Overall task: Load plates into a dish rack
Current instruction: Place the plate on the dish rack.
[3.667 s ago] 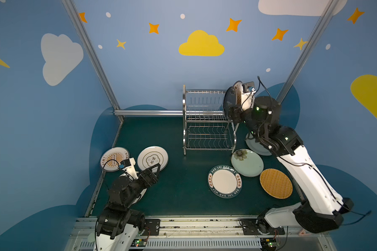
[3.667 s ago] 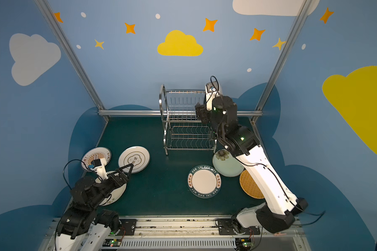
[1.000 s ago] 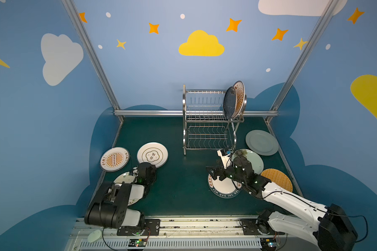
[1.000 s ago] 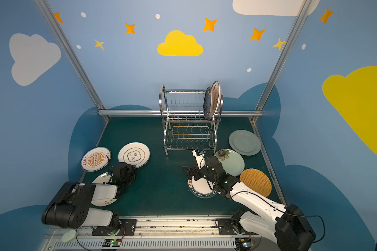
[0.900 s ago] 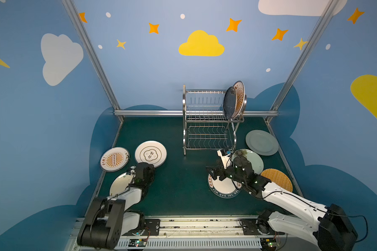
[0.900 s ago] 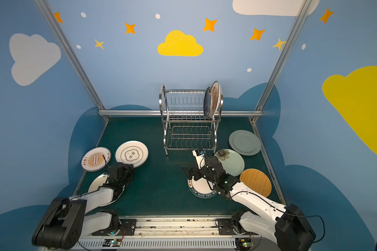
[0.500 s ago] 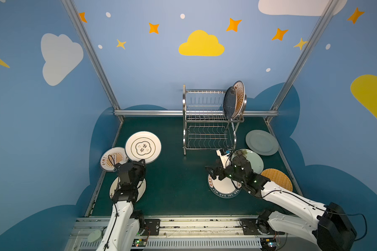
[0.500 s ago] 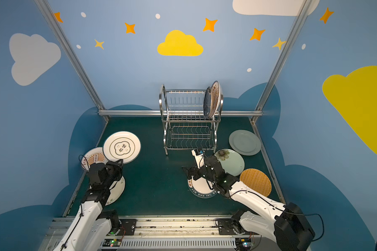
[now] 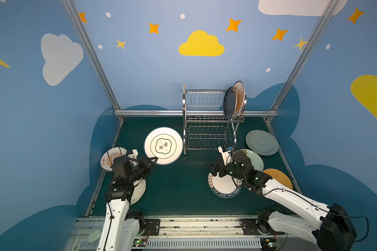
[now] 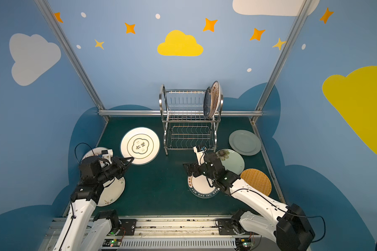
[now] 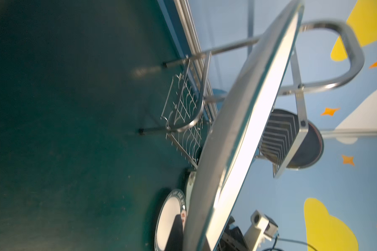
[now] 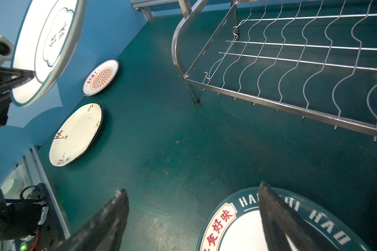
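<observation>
My left gripper (image 9: 155, 159) (image 10: 132, 159) is shut on the near rim of a teal-rimmed white plate (image 9: 163, 145) (image 10: 139, 146), held tilted above the table left of the dish rack (image 9: 184, 130) (image 10: 164, 130). The left wrist view shows this plate (image 11: 248, 130) edge-on with the rack behind it. A black plate (image 9: 229, 102) and a sunburst plate (image 9: 239, 97) stand in the rack's top tier at its right end. My right gripper (image 9: 214, 170) (image 12: 193, 188) hangs open just above the green-lettered plate (image 9: 224, 188) (image 12: 248, 228), one finger over its rim.
On the table lie a sunburst plate (image 9: 109, 157), a white sprig-patterned plate (image 9: 139, 191) under the left arm, two pale green plates (image 9: 262, 142) (image 9: 256, 160), and an orange woven-look plate (image 9: 279, 177). The rack's lower shelf (image 12: 292, 54) holds nothing.
My left arm has raised the teal-rimmed plate off the table and carried it back toward the rack. The right gripper has stayed open over the lettered plate.
</observation>
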